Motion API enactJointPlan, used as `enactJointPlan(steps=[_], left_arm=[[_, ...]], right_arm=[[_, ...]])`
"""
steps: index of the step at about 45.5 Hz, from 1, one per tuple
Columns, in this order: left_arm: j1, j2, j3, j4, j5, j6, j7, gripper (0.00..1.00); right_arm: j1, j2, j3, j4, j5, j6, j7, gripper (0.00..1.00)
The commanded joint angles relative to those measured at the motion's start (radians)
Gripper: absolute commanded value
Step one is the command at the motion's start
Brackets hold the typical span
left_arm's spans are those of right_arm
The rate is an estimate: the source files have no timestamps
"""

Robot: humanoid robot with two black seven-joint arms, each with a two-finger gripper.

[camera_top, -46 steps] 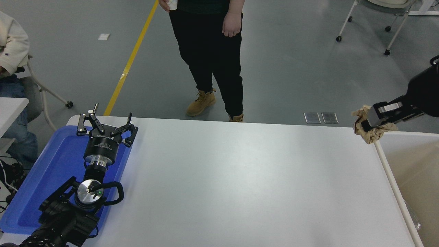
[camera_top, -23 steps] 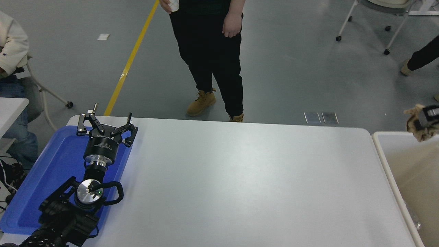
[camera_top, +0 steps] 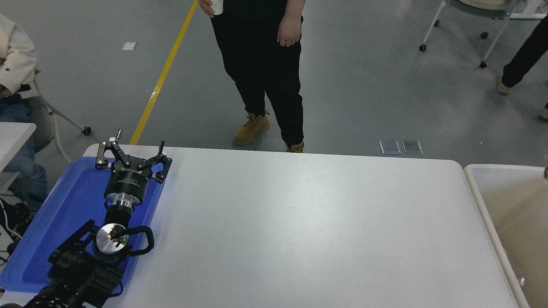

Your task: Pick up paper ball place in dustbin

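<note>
The right arm and its gripper lie outside the frame past the right edge, so their state cannot be told, and the paper ball is not visible anywhere on the white table (camera_top: pixel 299 231). The dustbin (camera_top: pixel 479 201) sits at the lower right of the frame, touching the table's right end, so it is judged far nearer the right arm. The left gripper (camera_top: pixel 130 152) rests spread open over the blue tray (camera_top: pixel 64 214) at lower left, well apart from it.

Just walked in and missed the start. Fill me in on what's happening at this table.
Only the left gripper is in view, parked open over the blue tray. The right arm and the paper ball have moved out of view to the right, past the dustbin rim, so the drop can't be confirmed. A person stands beyond the table.
</note>
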Motion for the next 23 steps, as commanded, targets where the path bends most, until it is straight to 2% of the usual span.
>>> enactJointPlan(steps=[1,23], left_arm=[[0.000,0.000,0.000,0.000,0.000,0.000,0.000,1.00],[-0.001,0.000,-0.001,0.000,0.000,0.000,0.000,1.00]], right_arm=[[-0.308,0.135,0.060,-0.297,0.028,-0.240,0.025,0.00],[-0.527,0.451,-0.005,-0.602,0.274,-0.286,0.025,0.00]])
